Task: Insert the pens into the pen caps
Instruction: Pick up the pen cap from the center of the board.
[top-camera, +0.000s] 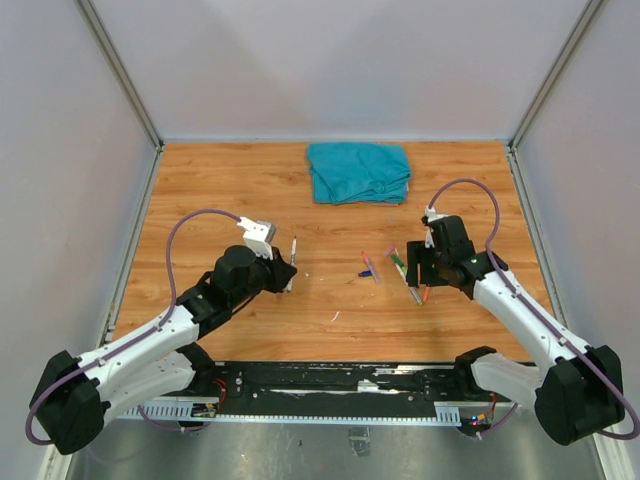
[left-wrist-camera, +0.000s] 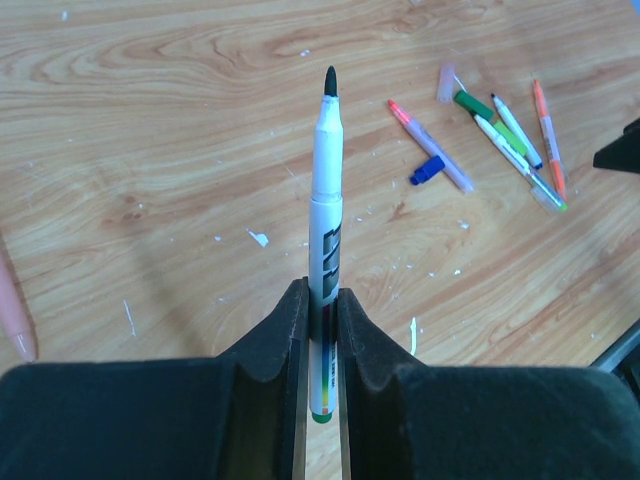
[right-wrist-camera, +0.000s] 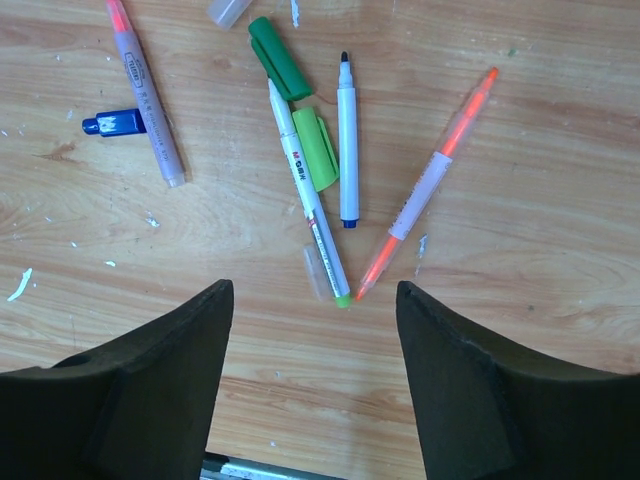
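My left gripper (left-wrist-camera: 322, 300) is shut on a white pen (left-wrist-camera: 325, 200) with a dark tip and a green rear end, held above the wood with its tip pointing away. My right gripper (right-wrist-camera: 312, 290) hangs open over the loose pile, with nothing between its fingers. Below it lie a white pen with a light green end (right-wrist-camera: 305, 200), a white pen with a blue end (right-wrist-camera: 347, 140), an orange pen (right-wrist-camera: 430, 185) and a greyish pen with a red tip (right-wrist-camera: 148, 95). Among the pens lie a dark green cap (right-wrist-camera: 280, 58), a light green cap (right-wrist-camera: 316, 148) and a blue cap (right-wrist-camera: 115, 122).
A folded teal cloth (top-camera: 360, 172) lies at the back centre of the wooden table (top-camera: 220, 190). A pinkish pen (left-wrist-camera: 12, 310) lies at the left edge of the left wrist view. Small clear caps (right-wrist-camera: 229, 10) rest near the pile. Pale walls enclose the table on three sides.
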